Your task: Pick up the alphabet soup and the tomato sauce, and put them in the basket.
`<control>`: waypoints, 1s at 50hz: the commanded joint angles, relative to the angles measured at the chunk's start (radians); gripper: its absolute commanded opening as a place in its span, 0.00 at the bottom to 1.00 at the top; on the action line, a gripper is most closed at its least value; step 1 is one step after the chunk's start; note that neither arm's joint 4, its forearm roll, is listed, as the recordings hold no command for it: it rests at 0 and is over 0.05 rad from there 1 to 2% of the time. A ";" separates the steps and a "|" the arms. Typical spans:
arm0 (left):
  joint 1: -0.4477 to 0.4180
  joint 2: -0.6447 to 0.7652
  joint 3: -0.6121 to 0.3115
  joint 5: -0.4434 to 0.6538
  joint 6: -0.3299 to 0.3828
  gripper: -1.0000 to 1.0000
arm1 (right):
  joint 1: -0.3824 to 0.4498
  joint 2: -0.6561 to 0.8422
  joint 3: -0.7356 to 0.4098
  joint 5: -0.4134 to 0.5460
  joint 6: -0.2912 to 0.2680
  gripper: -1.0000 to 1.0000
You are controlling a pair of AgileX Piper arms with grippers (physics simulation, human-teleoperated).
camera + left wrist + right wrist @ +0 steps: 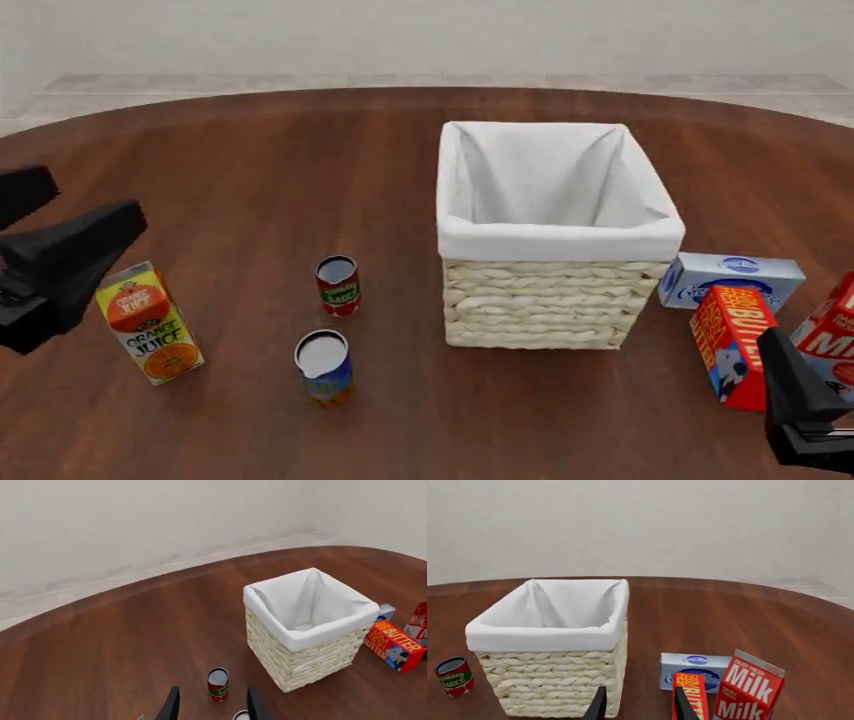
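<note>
Left wrist view puts the tomato sauce (217, 684) upright on the counter (120, 640), dead ahead of the left claw (212, 707) and framed between its two dark fingers, which stand spread apart with nothing in them. From the front the same can (338, 285) stands just left of the basket (545, 310), and the alphabet soup (324, 366) stands upright a little nearer the arms, both cans apart from each other and from the wicker. Both lie on the left arm's side, so that arm looks the nearer one for either can; with their long axes vertical, a grasp across the sides should suit. The right claw (638, 705) is also parted and empty, pointing at the basket wall (554, 680), with the butter box (688, 697), milk carton (749, 692) and a blue-and-white box (694, 669) beside it. Only the front view shows the orange juice carton (148, 322) at the far left; the right wrist view catches the tomato sauce (454, 676) past the basket.
</note>
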 commanded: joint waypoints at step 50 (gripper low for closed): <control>-0.202 0.426 0.063 -0.145 0.075 1.00 | 0.006 0.024 0.001 -0.012 0.004 1.00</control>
